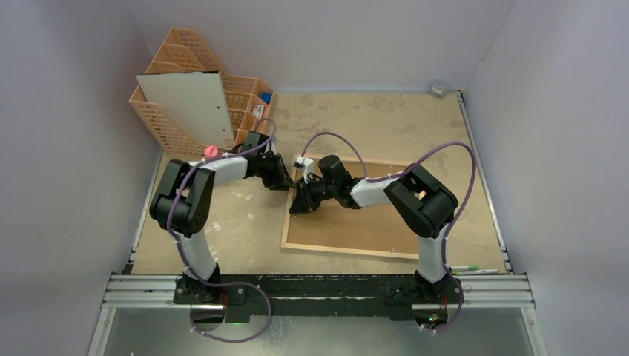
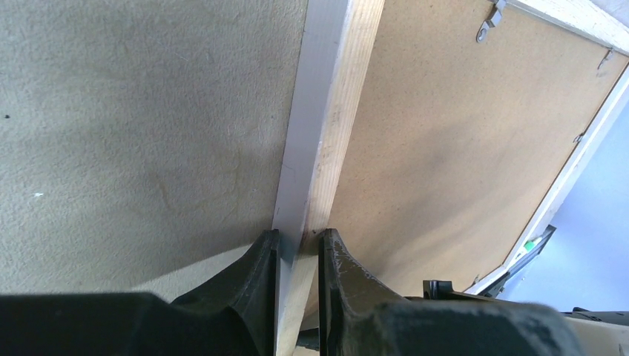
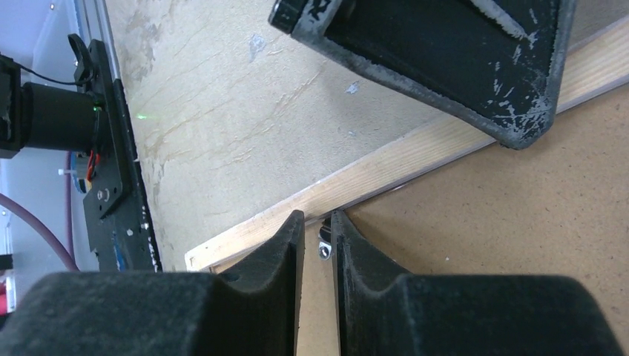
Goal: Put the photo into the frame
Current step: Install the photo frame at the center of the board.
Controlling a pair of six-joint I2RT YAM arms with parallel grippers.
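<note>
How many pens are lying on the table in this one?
2 pens, side by side at the near right corner of the table, beside the right arm's base. Others may be hidden in the peach organiser.

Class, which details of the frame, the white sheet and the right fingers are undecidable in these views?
Top view: the frame lies face-down, front hidden beneath its brown backing.
Top view: the white sheet in the organiser shows only a blank side; any print faces away.
Right wrist view: whether the right fingers pinch the metal tab is masked by their own tips.
</note>
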